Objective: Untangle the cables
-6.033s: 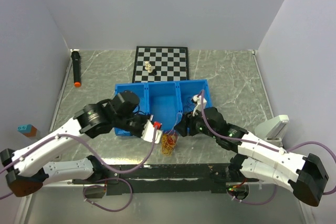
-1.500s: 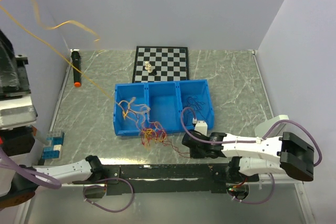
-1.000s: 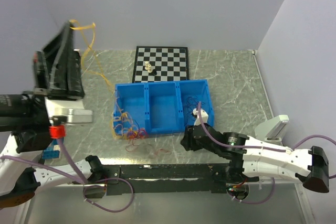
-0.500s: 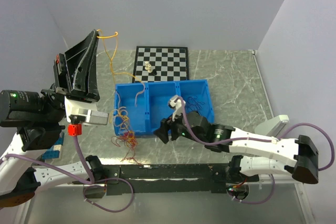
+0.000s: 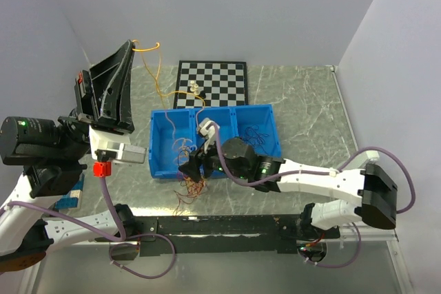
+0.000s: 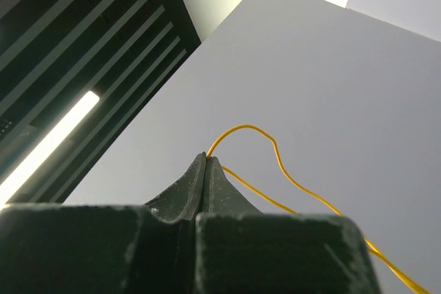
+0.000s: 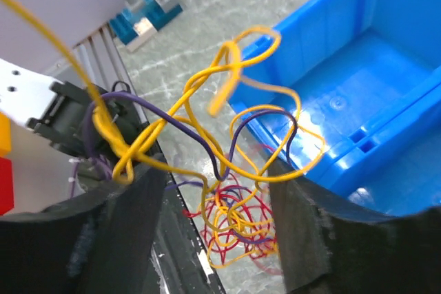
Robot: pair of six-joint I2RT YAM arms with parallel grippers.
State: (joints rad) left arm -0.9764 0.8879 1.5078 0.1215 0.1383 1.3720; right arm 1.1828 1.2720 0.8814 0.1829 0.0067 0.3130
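Left gripper (image 6: 208,160) held high, clamped tight, right gripper (image 7: 210,187) low, jaws apart

Right of the bin (image 5: 157,148) the table (image 5: 310,111) offers wide room, but the near left is blocked — cables (image 5: 186,194) spill over the bin's front wall and through the spread right claw (image 5: 192,170), and a yellow cable (image 5: 160,77) slants up past the chessboard (image 5: 222,80) to the raised left claw (image 5: 131,45) pinching it.

A robotics lab: white walls (image 5: 207,12) box in a marbled table (image 5: 310,101) carrying two arms (image 5: 324,180).
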